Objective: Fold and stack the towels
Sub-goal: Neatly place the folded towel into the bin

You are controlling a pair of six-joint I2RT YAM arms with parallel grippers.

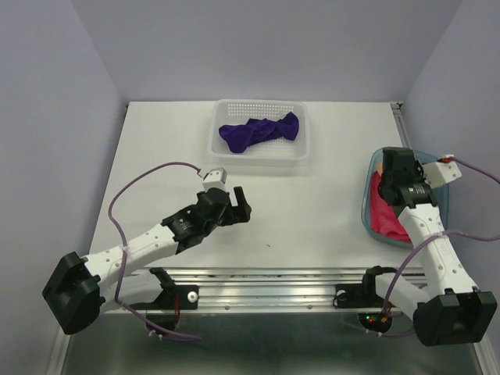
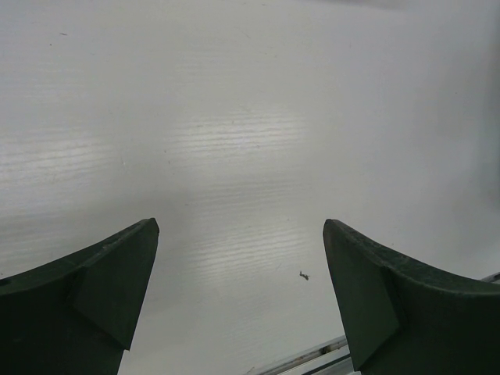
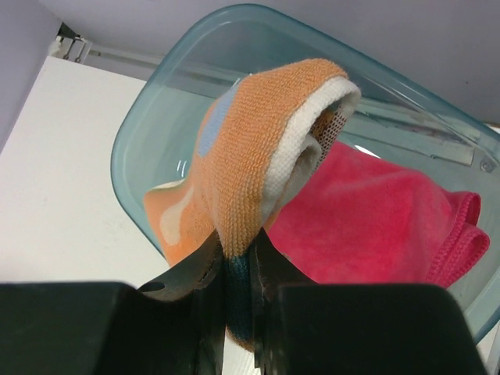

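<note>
The orange polka-dot towel [image 3: 258, 148] hangs lifted above the teal plastic tray [image 3: 148, 117] at the right side of the bench [image 1: 312, 211], bunched into a hump. The right end effector [image 3: 237, 273] is clenched on a narrow pinch of its folded edge. That grip looks slim. On a move from here, I judge the cloth could slide out of the jaws, since only a small fold sits between them. It could also come down doubled and twisted, which would make it hard to spread flat for folding. The hot pink towel [image 3: 375, 226] lies below it in the tray, so a low sideways drag could pull the pink one along or snag on the tray's wall. The orange cloth is a looped terry weave showing a pale blue dot and a cream patch, with a whitish underside curling open at the top of the hump; it looks soft and limp. Well apart, at the far side of the bench, the dark purple towel [image 1: 259, 131] lies crumpled in the white perforated basket [image 1: 258, 157]. The left end effector [image 2: 241, 234] hangs released over the bench, jaws wide, with nothing between them.
</note>
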